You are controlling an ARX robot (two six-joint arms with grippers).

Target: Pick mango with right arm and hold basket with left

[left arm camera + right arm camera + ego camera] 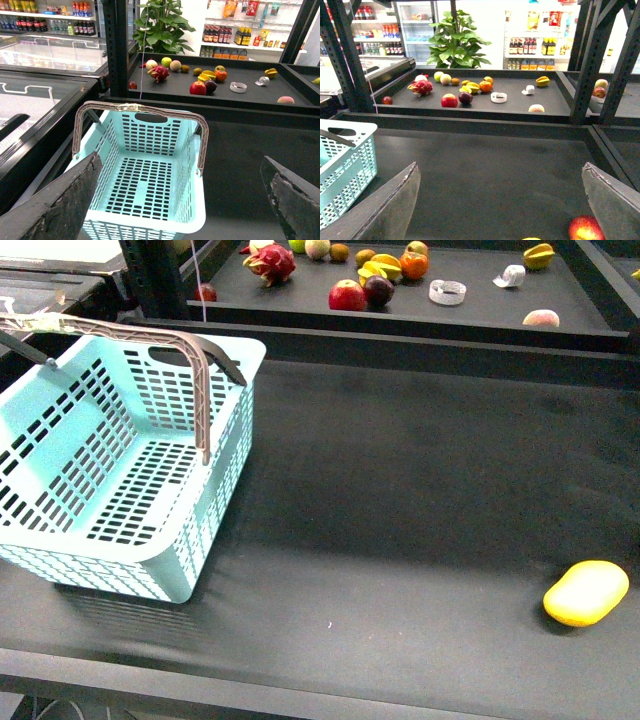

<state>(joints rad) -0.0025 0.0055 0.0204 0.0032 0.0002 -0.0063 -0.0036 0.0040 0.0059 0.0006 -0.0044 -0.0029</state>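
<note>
The yellow mango (586,592) lies on the black table at the front right; a sliver of it (532,238) shows at the edge of the right wrist view. The light-blue basket (190,565) stands at the left, empty, handles raised; it also shows in the left wrist view (165,212) and the right wrist view (350,165). My left gripper (182,200) is open short of the basket and higher than it, its fingers (60,200) wide apart. My right gripper (502,200) is open short of the table's front edge and higher than it, holding nothing. Neither arm shows in the front view.
A red apple (585,229) lies by the right finger (615,205). The back shelf (300,312) holds a dragon fruit (270,264), a red apple (347,295), an orange (413,265), a starfruit (538,255) and other fruit. A black frame post (350,60) stands left.
</note>
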